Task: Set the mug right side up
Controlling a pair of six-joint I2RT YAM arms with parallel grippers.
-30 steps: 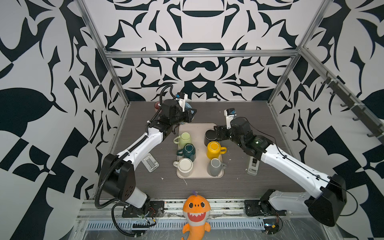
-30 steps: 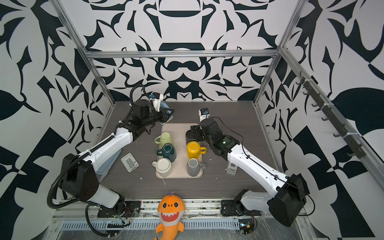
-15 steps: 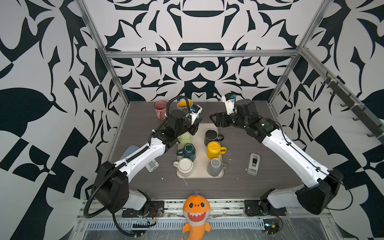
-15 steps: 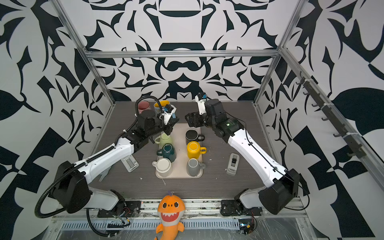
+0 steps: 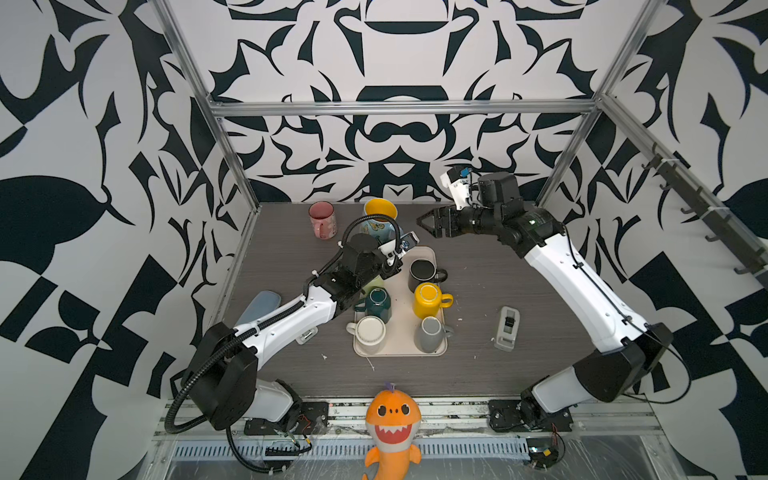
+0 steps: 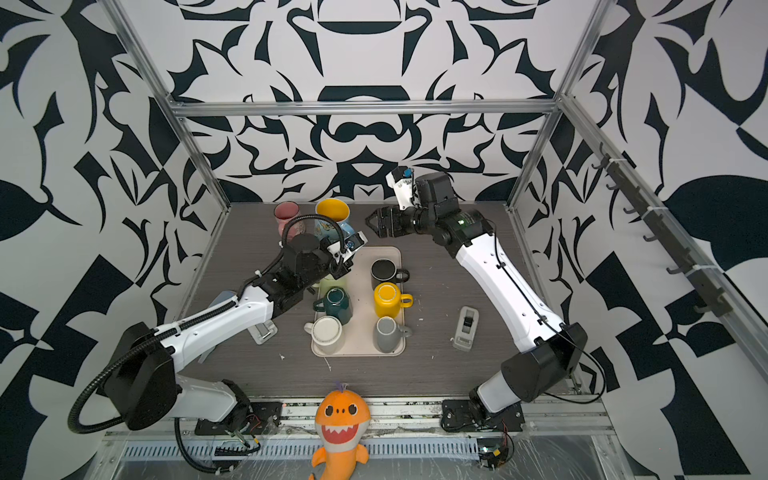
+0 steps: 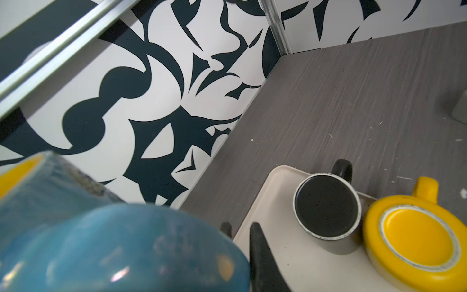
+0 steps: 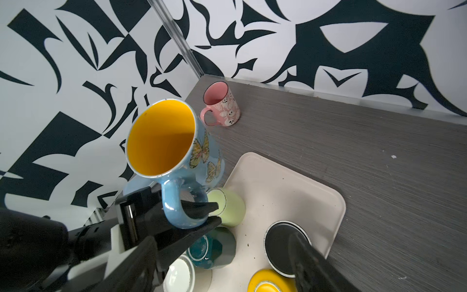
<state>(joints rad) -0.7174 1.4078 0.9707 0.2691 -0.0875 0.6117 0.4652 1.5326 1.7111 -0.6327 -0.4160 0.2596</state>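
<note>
Clamped on the handle of the blue mug (image 8: pixel 202 154) with the left claw (image 8: pixel 219 214): one finger (image 8: pixel 199 208) through the loop, its partner under the handle's lower curve. Mouth up and tipped a little (yellow inside plain in the right wrist view), butterflies on the side. In both top views, at 12 o'clock of the tray (image 5: pixel 401 291), just past its far edge, partly hidden by the left wrist and its cable. Base out of sight, so no telling whether resting on the worktop (image 5: pixel 478 291) or lifted off it.

At 9 o'clock of it, near but apart, a pink mug (image 5: pixel 322 220) standing mouth up. At 3 o'clock of it, the right claw (image 5: pixel 424 224), spread wide and empty, tips aimed toward 9 o'clock, clear of the mug.

On the tray, bottoms up: a black mug (image 7: pixel 327 206) at the 1 o'clock corner and a yellow mug (image 7: pixel 414 235) close beside it at 6 o'clock. Likewise a pale green mug (image 8: pixel 228 207), a dark green mug (image 8: pixel 212 246) and a white mug (image 8: pixel 178 275) down the 9 o'clock side. At the 5 o'clock corner, a grey mug (image 5: pixel 430 334), too unclear to call up or down.
</note>
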